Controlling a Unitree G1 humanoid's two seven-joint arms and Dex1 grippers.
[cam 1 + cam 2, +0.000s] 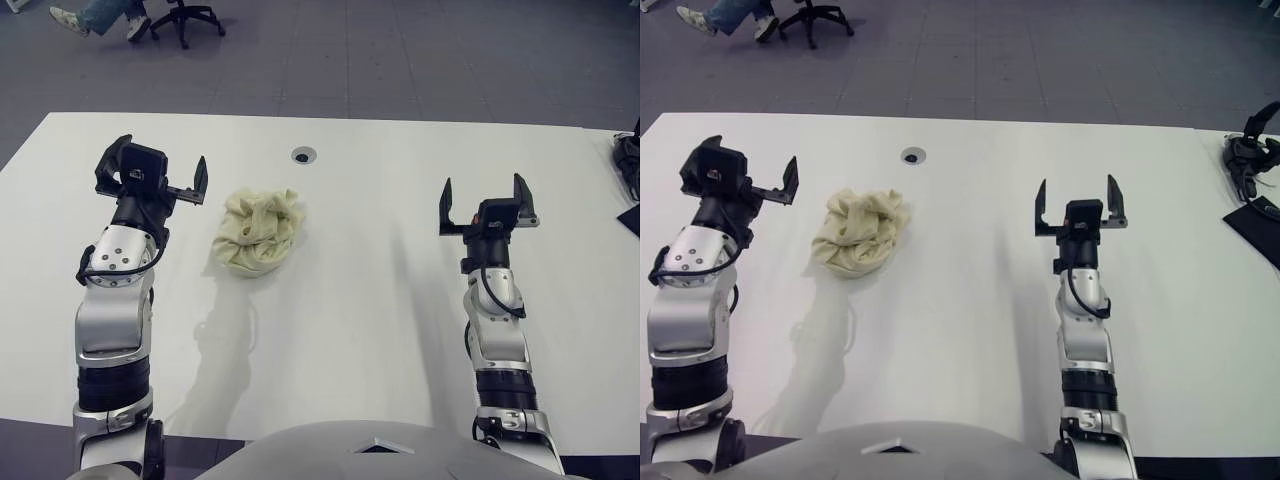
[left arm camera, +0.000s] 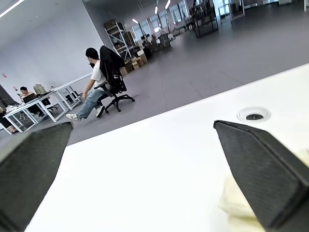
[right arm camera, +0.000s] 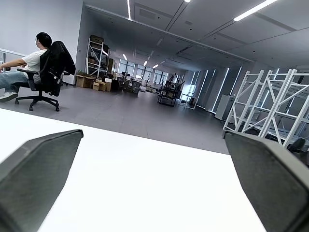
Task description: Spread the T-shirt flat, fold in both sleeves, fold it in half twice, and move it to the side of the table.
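The T-shirt [image 1: 258, 232] is a pale cream, crumpled heap on the white table [image 1: 350, 330], left of the middle. My left gripper [image 1: 155, 168] hovers open just to the left of the heap, above the table and apart from the cloth. In the left wrist view the open left gripper [image 2: 142, 126] has a bit of the T-shirt [image 2: 239, 203] showing beside one finger. My right gripper [image 1: 483, 195] stands open over the right half of the table, far from the shirt, with nothing between its fingers. In the right wrist view the right gripper [image 3: 153, 135] has bare tabletop between its fingers.
A round cable grommet [image 1: 303, 155] is set into the table just behind the shirt. A black device with cables [image 1: 1250, 165] and a dark flat item [image 1: 1260, 225] lie at the far right edge. The table's front and middle are bare.
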